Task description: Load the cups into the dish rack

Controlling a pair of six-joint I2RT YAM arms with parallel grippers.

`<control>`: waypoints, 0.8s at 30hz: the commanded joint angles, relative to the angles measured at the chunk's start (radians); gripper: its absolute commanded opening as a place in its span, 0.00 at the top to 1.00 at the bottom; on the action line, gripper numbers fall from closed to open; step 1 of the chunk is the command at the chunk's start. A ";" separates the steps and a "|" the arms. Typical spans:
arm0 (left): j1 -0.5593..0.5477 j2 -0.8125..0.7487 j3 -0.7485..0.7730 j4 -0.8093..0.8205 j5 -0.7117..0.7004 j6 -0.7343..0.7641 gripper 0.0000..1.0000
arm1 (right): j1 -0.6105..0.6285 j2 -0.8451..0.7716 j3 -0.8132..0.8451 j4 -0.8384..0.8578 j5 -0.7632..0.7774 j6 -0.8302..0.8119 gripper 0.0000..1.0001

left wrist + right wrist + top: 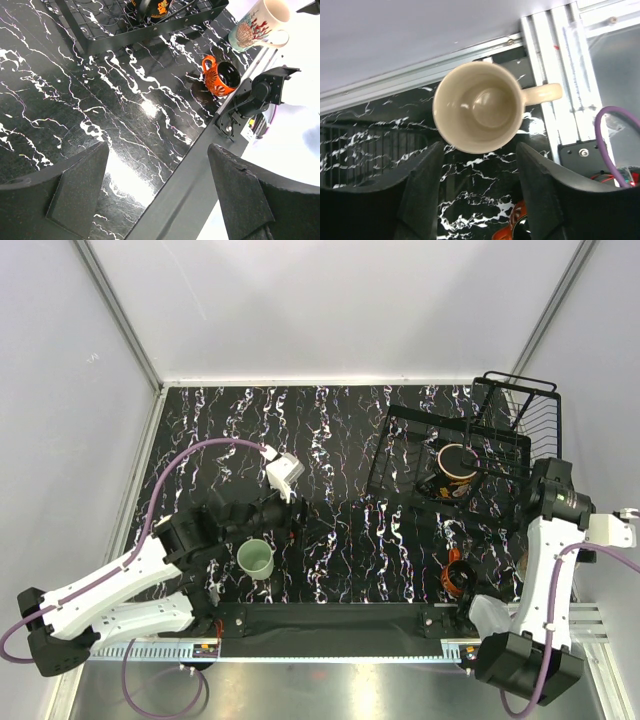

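The black patterned cup [457,468] stands inside the black wire dish rack [400,455] at the back right. A mint-green cup [256,558] sits upright just in front of my left gripper [297,523], which is open and empty [159,150]. The orange cup [458,575] lies near the front right and also shows as an orange cup [222,80] in the left wrist view. My right gripper [479,160] is open, hovering above the upright cream cup [477,107]; the fingers are apart from it. From above, the right arm hides that cup.
A black bar [330,618] and aluminium rail run along the near edge. Grey walls close the table on three sides. The rack's taller slotted section [530,415] stands at the far right. Purple cables [190,455] loop off both arms.
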 commanded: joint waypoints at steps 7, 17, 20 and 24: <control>0.003 -0.021 0.023 0.002 0.043 0.012 0.13 | -0.243 -0.033 -0.062 0.094 -0.137 -0.286 0.32; 0.003 -0.015 0.000 0.034 0.050 0.012 0.13 | -0.257 -0.079 -0.072 0.223 -0.166 -0.420 0.38; 0.003 -0.006 -0.001 0.051 0.058 0.007 0.13 | -0.257 -0.067 -0.087 0.247 -0.163 -0.422 0.39; 0.005 -0.006 -0.005 0.057 0.070 0.009 0.14 | -0.257 -0.019 -0.099 0.290 -0.188 -0.427 0.42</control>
